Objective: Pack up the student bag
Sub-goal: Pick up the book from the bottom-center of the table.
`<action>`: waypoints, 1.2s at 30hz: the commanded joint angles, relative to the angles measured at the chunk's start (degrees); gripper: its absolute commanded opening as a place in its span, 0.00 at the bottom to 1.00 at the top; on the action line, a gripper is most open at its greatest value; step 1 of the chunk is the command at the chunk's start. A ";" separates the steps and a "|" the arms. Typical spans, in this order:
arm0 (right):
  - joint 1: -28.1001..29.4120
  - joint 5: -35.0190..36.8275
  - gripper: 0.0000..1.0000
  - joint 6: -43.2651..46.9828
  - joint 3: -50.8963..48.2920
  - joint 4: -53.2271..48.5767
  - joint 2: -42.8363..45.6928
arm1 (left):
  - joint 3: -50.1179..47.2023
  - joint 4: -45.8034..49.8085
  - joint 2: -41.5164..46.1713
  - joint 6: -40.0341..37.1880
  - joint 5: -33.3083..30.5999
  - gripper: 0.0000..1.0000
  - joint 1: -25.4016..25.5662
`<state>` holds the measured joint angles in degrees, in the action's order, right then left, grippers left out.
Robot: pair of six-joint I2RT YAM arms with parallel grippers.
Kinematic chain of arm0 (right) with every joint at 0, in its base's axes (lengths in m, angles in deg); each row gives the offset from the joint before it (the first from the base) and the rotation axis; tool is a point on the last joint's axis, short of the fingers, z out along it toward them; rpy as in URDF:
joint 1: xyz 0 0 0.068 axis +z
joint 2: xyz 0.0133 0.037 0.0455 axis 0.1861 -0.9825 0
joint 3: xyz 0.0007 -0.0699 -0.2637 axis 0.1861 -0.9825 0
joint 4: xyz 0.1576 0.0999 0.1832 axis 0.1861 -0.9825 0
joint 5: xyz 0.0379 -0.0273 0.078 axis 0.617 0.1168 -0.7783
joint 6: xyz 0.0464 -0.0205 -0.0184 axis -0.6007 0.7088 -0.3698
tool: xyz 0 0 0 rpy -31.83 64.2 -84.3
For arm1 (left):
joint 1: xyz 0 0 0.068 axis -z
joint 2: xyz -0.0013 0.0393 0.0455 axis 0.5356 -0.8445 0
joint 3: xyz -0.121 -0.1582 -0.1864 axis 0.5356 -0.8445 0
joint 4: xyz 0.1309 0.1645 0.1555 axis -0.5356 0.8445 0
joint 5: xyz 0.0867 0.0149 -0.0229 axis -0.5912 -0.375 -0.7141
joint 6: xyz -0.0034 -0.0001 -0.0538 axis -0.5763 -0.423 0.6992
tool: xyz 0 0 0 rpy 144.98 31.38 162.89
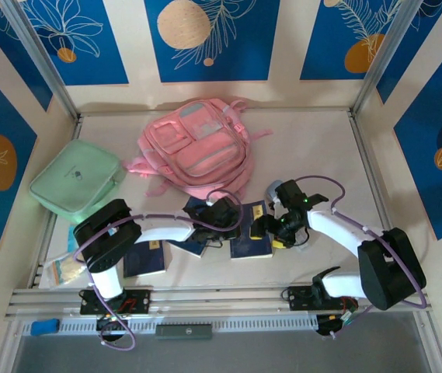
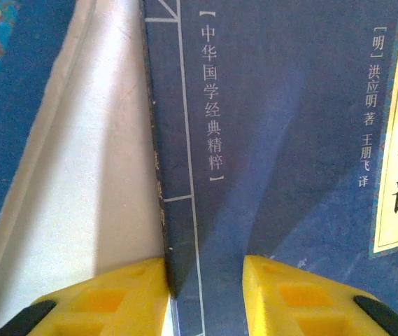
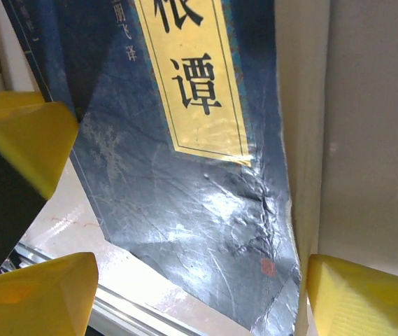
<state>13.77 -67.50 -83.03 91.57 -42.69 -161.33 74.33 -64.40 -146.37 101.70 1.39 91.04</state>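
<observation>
The pink student bag (image 1: 197,148) lies flat at the back middle of the table. Three dark blue books lie in front of it. Both grippers are at the right-hand book (image 1: 253,247), which has a yellow title label. My left gripper (image 1: 228,221) (image 2: 205,269) is partly shut and straddles this book's (image 2: 289,140) left edge: one yellow finger (image 2: 115,297) is on the table against the edge, the other over the cover. My right gripper (image 1: 271,233) (image 3: 202,280) stands wide open around the book's (image 3: 185,210) lower right corner, with one finger (image 3: 366,297) beside the cream page edge.
A mint-green zip case (image 1: 77,185) lies at the left. The two other blue books (image 1: 147,258) (image 1: 193,242) lie left of the grippers. A clear packet (image 1: 69,268) is at the front left by the metal rail (image 1: 221,299). Frame posts and walls close in the table.
</observation>
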 commanded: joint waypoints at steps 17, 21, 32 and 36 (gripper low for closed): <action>-0.52 -6.91 0.46 3.00 0.85 -2.74 5.21 | 1.44 2.08 -3.01 -1.71 -0.37 0.35 0.52; -1.42 -7.12 0.35 2.43 0.85 -3.24 5.18 | 1.57 2.30 -2.88 -1.83 -0.53 0.35 0.59; -2.84 -8.66 0.12 -0.28 0.06 -3.77 6.67 | 1.94 2.66 -1.83 -2.06 -0.54 0.38 0.58; -3.13 -8.91 0.05 -1.53 0.53 -4.29 7.47 | 2.74 3.13 -0.72 -2.10 -0.02 0.41 0.54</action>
<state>10.84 -73.47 -83.37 91.59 -46.10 -155.47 75.78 -62.52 -146.74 100.52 1.26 91.19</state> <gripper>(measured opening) 0.067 0.403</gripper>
